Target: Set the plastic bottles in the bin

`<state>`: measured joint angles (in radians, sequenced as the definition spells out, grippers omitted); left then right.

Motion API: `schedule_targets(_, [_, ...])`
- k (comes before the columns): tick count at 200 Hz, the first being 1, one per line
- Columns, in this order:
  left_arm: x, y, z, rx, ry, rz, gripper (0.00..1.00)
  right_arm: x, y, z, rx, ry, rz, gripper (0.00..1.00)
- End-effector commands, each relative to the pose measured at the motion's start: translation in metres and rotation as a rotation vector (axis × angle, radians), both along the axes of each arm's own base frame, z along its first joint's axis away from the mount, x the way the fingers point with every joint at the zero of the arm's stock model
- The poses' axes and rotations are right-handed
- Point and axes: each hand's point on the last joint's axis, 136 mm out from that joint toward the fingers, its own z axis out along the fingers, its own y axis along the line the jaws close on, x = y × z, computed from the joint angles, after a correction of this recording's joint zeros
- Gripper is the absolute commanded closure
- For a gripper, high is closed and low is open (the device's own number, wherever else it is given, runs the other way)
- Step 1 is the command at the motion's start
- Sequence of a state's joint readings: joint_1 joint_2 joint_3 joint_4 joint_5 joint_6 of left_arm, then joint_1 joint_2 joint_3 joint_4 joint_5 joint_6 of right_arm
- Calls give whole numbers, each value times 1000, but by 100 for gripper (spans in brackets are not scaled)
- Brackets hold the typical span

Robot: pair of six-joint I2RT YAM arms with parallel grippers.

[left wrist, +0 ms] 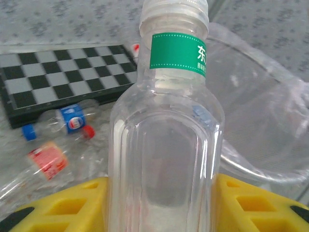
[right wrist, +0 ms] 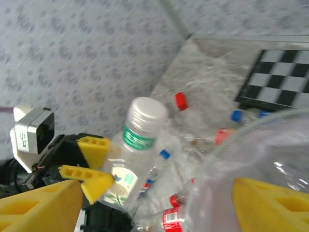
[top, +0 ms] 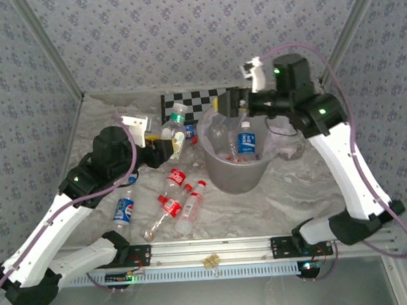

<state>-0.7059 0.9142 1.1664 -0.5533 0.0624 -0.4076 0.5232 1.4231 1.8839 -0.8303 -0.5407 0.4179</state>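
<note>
Left gripper (top: 161,149) — yellow jaws clamped on the lower body of a clear plastic bottle with a white cap and a green neck band (left wrist: 164,145). We noted the bottle's long axis close to upright, cap uppermost, leaning a little toward the far side in the top view. It hung above the table (top: 308,188), just left of the round grey bin lined with a crinkly clear bag (top: 240,179). The left wrist view put the bag's rim right beside the bottle's shoulder, on its right. So the bin lay rightward of the jaws, and we judged that a handover to the right gripper should come before any release. Whether the bottle's base cleared the rim we could not tell.

Right gripper (right wrist: 157,193) — jaws wide apart, nothing between them, poised over the bin's far rim. A blue-labelled bottle (top: 245,141) sat inside the bin. Several red- and blue-labelled bottles (top: 171,203) lay on the table near-left of the bin, closer to the left gripper, we judged.
</note>
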Motion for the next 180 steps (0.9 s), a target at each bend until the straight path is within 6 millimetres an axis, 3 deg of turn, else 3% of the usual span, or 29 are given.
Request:
schedule_targets(1, [-9,-18,23,-55,-102,-94,63,-6,35,4,18,6,110,22])
schedule_targets(42, [-8,-25,30,-73,-130,-103,67,13,57,-19,-41,42,86,17])
schedule_targets(83, [-5,-28,29,-69,-140,-101,68,19,67,-28,-36,75,104,44])
schedule_targets(106, [-5,-30,28,-64,-141,-108,68,25,62,-25,-35,65,84,51])
schedule_targets(115, [-3,-28,28,-57,-142,-98,65,27,61,-21,-24,58,83,54])
schedule_targets(144, [-3,-24,25,-46,-139,-78,32,31,50,9,25,2,76,62])
schedule_targets(180, [4,-26,10,-61,-99,-41,25,33,5,54,66,-110,-26,71])
